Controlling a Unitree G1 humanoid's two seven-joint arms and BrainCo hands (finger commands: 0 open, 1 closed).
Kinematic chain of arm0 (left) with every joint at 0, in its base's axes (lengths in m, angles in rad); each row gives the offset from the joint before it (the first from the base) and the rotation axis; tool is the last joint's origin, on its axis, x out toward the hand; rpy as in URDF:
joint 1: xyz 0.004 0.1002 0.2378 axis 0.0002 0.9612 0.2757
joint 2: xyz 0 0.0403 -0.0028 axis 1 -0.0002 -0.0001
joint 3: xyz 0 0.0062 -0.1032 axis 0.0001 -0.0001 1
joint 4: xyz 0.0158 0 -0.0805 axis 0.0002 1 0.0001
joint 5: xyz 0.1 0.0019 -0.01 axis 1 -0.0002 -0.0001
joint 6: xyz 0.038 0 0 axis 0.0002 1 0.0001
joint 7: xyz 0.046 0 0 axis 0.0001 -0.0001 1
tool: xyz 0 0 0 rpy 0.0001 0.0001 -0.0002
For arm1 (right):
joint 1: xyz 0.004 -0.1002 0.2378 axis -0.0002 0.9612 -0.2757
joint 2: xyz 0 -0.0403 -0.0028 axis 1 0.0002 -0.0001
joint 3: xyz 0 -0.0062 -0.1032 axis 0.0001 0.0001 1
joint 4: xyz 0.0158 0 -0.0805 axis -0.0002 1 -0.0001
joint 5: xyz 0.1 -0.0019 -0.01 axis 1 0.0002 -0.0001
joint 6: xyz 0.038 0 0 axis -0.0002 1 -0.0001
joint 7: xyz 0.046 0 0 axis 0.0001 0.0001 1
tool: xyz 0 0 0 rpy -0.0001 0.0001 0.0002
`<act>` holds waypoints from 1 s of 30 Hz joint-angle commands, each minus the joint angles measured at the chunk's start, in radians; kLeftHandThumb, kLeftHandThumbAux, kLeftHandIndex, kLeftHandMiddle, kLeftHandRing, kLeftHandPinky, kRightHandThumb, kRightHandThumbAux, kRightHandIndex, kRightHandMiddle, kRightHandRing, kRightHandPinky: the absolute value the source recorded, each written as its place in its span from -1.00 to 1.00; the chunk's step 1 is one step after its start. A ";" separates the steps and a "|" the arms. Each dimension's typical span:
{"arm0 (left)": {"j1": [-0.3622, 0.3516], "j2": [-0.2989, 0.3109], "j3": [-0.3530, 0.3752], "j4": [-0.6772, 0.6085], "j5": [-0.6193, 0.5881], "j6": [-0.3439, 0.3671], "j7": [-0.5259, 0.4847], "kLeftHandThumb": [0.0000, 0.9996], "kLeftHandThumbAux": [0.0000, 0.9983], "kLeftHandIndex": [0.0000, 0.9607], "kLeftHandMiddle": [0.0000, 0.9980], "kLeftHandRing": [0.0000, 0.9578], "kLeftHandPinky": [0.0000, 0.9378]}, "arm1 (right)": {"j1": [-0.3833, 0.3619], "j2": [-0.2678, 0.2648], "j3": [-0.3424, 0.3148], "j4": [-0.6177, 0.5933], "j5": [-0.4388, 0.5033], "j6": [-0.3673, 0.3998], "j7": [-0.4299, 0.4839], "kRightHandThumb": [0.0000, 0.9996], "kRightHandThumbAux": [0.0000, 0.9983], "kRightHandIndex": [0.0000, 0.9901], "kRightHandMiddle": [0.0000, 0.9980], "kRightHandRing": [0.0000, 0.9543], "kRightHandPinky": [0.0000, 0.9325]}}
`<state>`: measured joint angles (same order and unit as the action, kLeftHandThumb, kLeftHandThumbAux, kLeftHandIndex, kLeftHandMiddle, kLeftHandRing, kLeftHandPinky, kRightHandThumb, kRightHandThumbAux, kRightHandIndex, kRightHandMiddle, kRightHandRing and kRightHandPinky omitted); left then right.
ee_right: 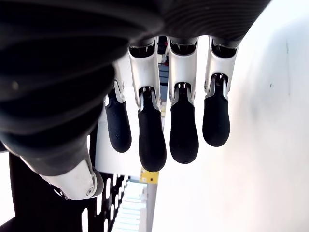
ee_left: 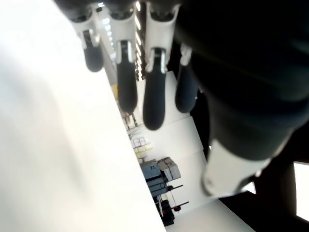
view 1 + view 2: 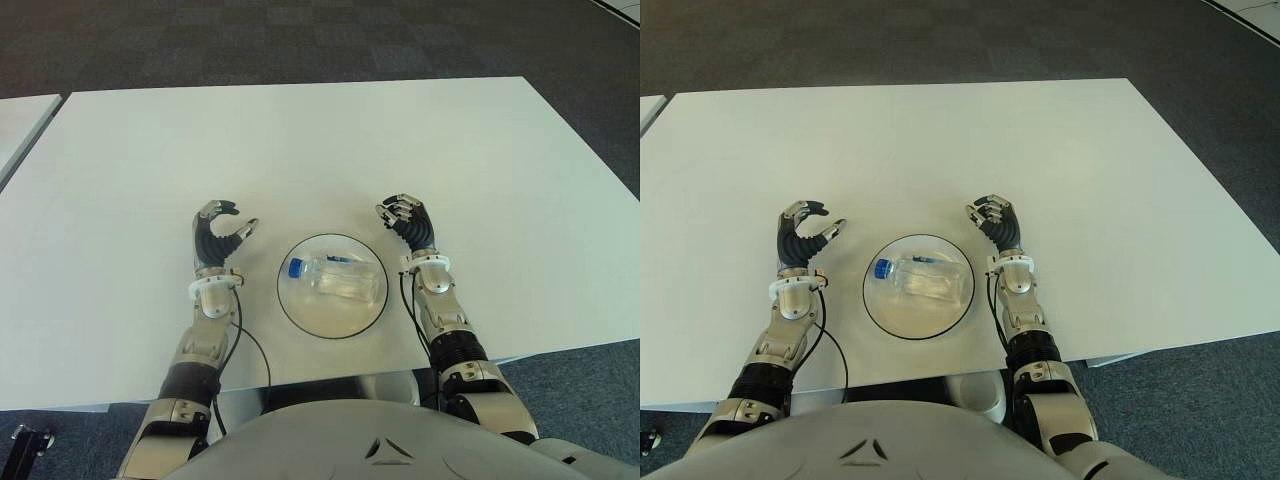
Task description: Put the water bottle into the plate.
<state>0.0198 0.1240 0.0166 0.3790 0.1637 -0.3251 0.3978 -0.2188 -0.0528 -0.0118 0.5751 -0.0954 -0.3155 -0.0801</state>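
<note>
Hands sit either side of the dish, and nothing is in either of them. Starting on the robot's left, the left hand (image 3: 218, 236) shows just beside the plate (image 3: 300, 308), fingers loosely curved with the thumb apart from them, gripping nothing; its wrist camera shows the fingertips hanging free beside the white surface. I cannot tell whether it touches the table.

In the middle, the water bottle (image 3: 335, 277) lies on its side inside the plate, blue cap pointing toward the left hand, clear body toward the right. To my eye the job looks done.

On the right, the right hand (image 3: 407, 221) shows near the plate's far right edge, fingers well curled and nearly closed, also empty.

What could spoil it now is the bottle being round and lying flat in a shallow dish: a brush from either hand as it moves, or a bump to the plate's rim, could set the bottle rolling over the edge and onto the table. The cables running along the forearms could also snag near the table edge.

The table (image 3: 300, 140) is broad, white and bare around the dish. A second white tabletop (image 3: 20, 120) stands off to the left, and dark patterned carpet (image 3: 300, 40) covers the floor beyond.
</note>
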 commanded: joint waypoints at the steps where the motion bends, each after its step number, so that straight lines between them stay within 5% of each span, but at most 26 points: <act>1: 0.014 -0.003 0.029 0.013 -0.056 0.026 -0.072 0.40 0.44 -0.10 0.07 0.06 0.09 | 0.008 0.002 0.007 0.001 -0.013 0.014 -0.014 0.42 0.46 -0.12 0.27 0.33 0.26; 13: 0.010 0.005 0.064 0.037 -0.096 0.014 -0.169 0.42 0.43 -0.09 0.30 0.33 0.35 | 0.007 -0.003 0.010 0.005 -0.012 0.004 -0.016 0.42 0.46 -0.12 0.28 0.34 0.25; 30: 0.029 0.017 0.068 0.016 -0.100 0.021 -0.259 0.42 0.44 -0.09 0.36 0.39 0.37 | 0.008 -0.003 0.010 0.008 -0.007 -0.006 -0.010 0.42 0.46 -0.12 0.27 0.35 0.32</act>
<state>0.0335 0.1290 0.0913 0.3910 0.0677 -0.2982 0.1757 -0.2171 -0.0564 -0.0035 0.5748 -0.1036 -0.3155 -0.0935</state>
